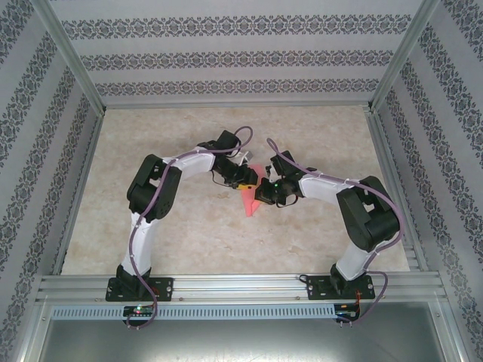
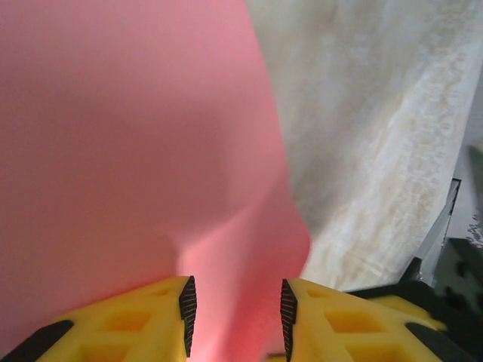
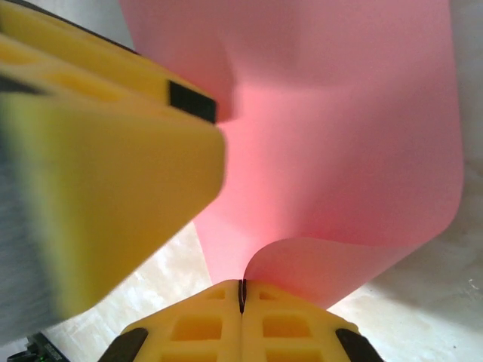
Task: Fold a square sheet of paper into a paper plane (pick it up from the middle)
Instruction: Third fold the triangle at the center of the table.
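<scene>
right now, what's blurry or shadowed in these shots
right wrist view: left tool's yellow finger close and badly blurred, pink paper sharper; left wrist view: soft shadow across the paper, far right corner out of focus; top external view: even light, no glare

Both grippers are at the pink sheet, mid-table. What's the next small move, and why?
Probably close the left gripper on the pink sheet. Its jaws stand apart with the paper running between them, while the right gripper is pinched shut on the sheet where it bows. A second grip would likely steady the paper before any fold.
</scene>
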